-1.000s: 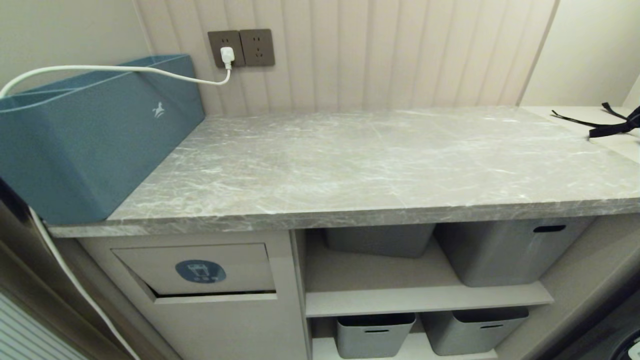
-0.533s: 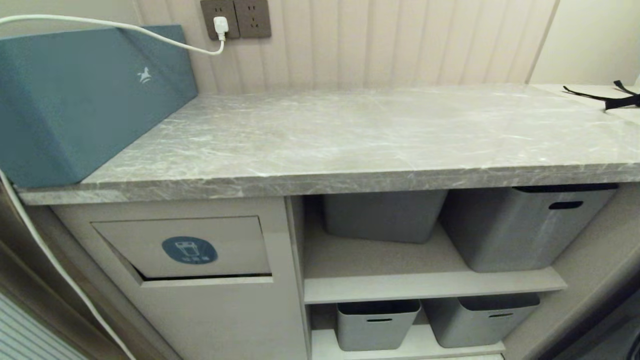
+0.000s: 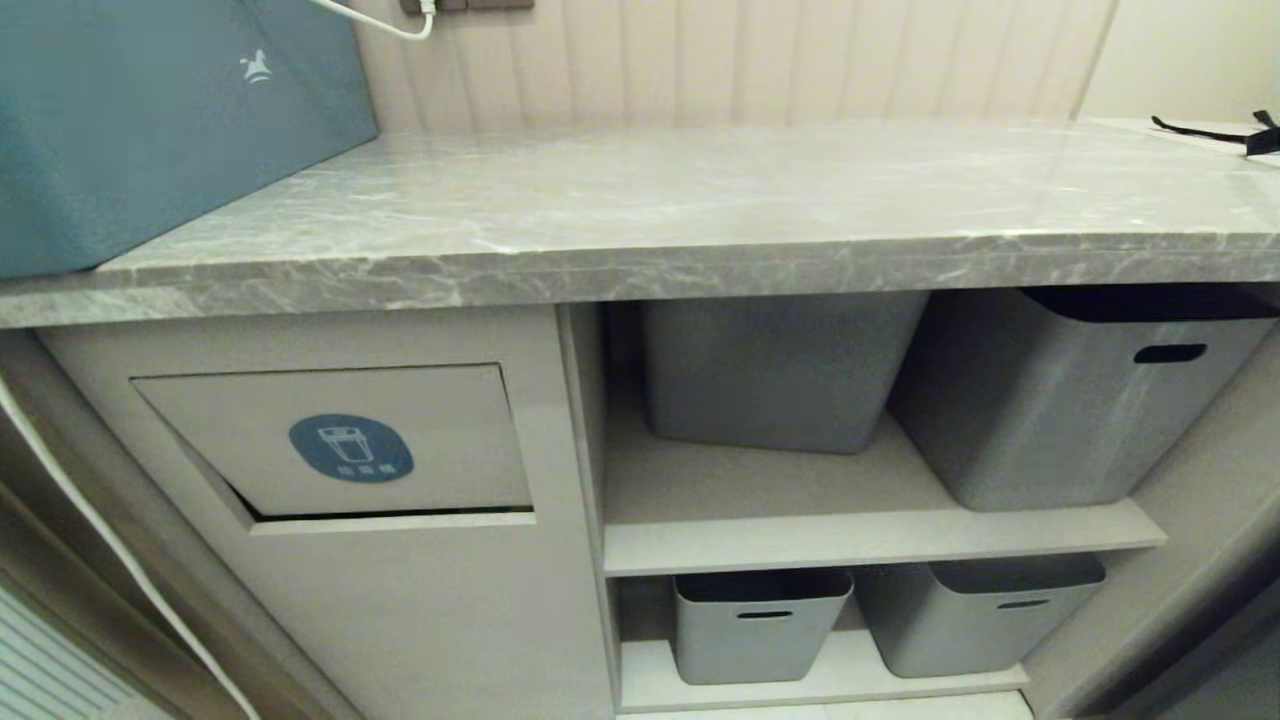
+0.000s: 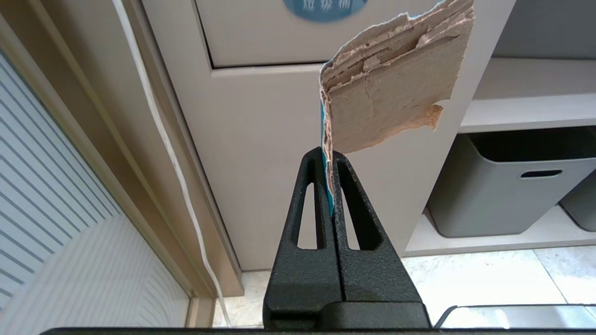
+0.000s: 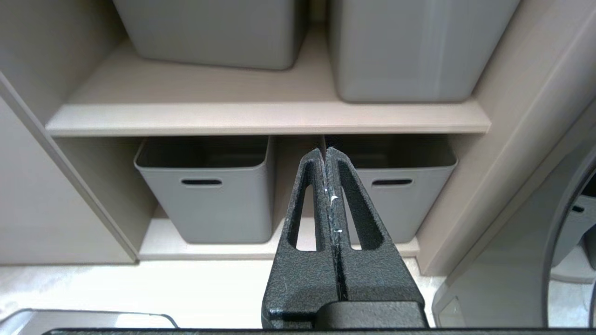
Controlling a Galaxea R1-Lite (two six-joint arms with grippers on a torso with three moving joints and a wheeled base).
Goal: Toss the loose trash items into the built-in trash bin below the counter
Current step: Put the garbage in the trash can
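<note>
torso has bent lower over the last second, so the head view now sits level with the built-in trash bin (image 3: 345, 445) under the counter (image 3: 640, 215), its flap ajar. left gripper (image 4: 329, 160) is clamped on 1 cardboard scrap (image 4: 391, 88), just below and beside the flap. right gripper (image 5: 326, 158) is closed and empty. next likely: lift the scrap to the flap.

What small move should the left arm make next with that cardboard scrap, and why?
Probably raise the left gripper toward the bin flap. It is shut on the cardboard scrap, which hangs in front of the cabinet panel under the flap, whose bottom edge shows only a thin dark gap.
</note>
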